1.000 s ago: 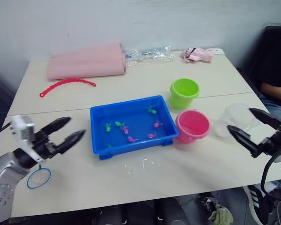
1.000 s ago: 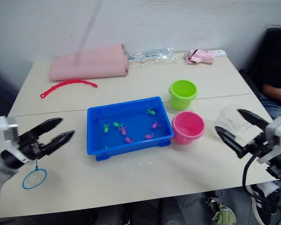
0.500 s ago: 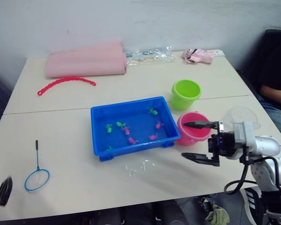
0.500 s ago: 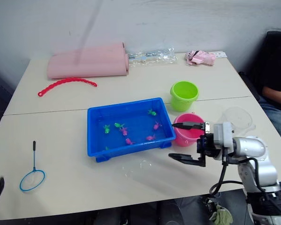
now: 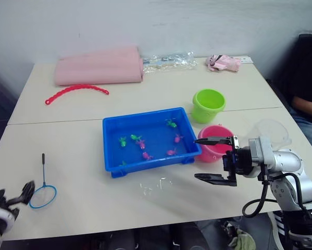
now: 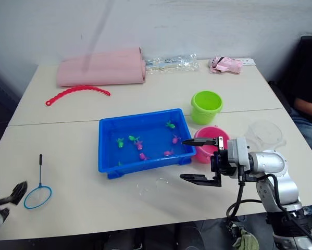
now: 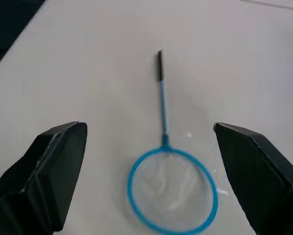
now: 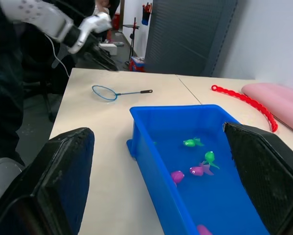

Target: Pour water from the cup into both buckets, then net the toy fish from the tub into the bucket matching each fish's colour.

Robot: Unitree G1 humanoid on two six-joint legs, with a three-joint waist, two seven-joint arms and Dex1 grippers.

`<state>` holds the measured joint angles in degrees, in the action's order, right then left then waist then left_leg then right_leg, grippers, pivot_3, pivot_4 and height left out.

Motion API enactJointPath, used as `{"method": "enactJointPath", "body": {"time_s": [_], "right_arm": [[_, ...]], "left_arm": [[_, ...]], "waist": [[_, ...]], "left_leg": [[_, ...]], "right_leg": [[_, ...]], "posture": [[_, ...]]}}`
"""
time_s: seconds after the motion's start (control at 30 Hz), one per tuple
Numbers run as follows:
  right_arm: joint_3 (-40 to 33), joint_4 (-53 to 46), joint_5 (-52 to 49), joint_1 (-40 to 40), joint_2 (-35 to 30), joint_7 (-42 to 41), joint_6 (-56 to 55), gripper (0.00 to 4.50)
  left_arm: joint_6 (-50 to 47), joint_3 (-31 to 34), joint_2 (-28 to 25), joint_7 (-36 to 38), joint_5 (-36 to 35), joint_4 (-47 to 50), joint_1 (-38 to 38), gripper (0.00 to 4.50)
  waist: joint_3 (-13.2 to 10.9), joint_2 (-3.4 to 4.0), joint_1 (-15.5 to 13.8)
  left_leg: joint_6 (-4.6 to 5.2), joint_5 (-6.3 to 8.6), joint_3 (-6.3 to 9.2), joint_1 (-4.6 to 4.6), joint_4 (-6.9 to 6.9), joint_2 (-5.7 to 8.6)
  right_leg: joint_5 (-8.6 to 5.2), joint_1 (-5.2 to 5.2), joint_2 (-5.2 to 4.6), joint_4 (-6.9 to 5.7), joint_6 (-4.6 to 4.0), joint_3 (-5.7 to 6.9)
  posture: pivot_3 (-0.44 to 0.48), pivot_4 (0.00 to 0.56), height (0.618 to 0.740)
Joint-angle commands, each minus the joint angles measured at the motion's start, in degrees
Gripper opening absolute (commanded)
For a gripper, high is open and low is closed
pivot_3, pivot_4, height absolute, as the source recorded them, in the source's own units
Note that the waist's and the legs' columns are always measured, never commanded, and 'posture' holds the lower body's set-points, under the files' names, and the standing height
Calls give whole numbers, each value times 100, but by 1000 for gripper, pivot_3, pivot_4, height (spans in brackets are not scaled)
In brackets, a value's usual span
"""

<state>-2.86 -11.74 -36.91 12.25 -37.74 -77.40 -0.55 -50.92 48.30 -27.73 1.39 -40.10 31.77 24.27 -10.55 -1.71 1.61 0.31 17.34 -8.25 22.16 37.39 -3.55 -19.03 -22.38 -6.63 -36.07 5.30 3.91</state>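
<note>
The blue tub (image 5: 145, 114) sits mid-table with several green and pink toy fish (image 5: 142, 144) in it. Right of it stand the green bucket (image 5: 207, 113) and, nearer, the pink bucket (image 5: 216, 154). The clear cup (image 5: 273, 133) stands right of the pink bucket. My right gripper (image 5: 197, 158) is open and empty, just off the tub's right front corner; its upper finger crosses the pink bucket. The right wrist view looks along the tub (image 8: 151, 147). The net (image 5: 43, 183) lies flat at front left. My left gripper (image 7: 148, 126) is open just left of the net (image 7: 165, 142).
At the back lie a pink folded cloth (image 5: 98, 66), a red chain (image 5: 75, 89), a clear plastic bag (image 5: 169, 60) and a small pink item (image 5: 223, 62). Water drops (image 5: 156, 183) glisten in front of the tub. A seated person (image 5: 307, 99) is at the right.
Over the last second my right gripper swung from beside the cup to in front of the pink bucket. My left arm dropped low and is now close by the net.
</note>
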Motion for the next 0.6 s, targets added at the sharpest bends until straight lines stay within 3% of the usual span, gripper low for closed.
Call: {"method": "enactJointPath", "body": {"time_s": [0.03,0.27,0.5,0.6], "right_arm": [[-91,-458,-63,-25,-6,178,93,4464],[-54,-637,34,-97,-63,295,199,4464],[-113,-766,125,-268,-90,390,179,4464],[-128,-802,158,-354,-94,402,146,4500]], "left_arm": [[-1131,-229,-478,-556,39,-315,-816,4500],[-1496,-1230,-897,-358,641,-1884,-1958,4500],[-1289,-1671,-808,-164,1121,-2831,-2336,4500],[-1242,-1701,-692,-13,1158,-3269,-2481,3636]], "waist": [[0,2,16],[-1,3,-11],[8,22,-34],[24,56,-75]], "left_leg": [[-1,-2,-1,0,0,0],[-9,-7,-18,-2,7,-3],[-14,-10,-17,-7,13,-2],[-16,-25,-15,-19,5,-1]], "right_leg": [[0,-1,2,-3,0,-1],[0,-15,16,-25,0,7],[0,-15,8,-42,0,23],[0,-15,7,-60,-2,23]], "posture": [[0,150,740],[0,150,740],[0,150,740],[0,150,740]]}}
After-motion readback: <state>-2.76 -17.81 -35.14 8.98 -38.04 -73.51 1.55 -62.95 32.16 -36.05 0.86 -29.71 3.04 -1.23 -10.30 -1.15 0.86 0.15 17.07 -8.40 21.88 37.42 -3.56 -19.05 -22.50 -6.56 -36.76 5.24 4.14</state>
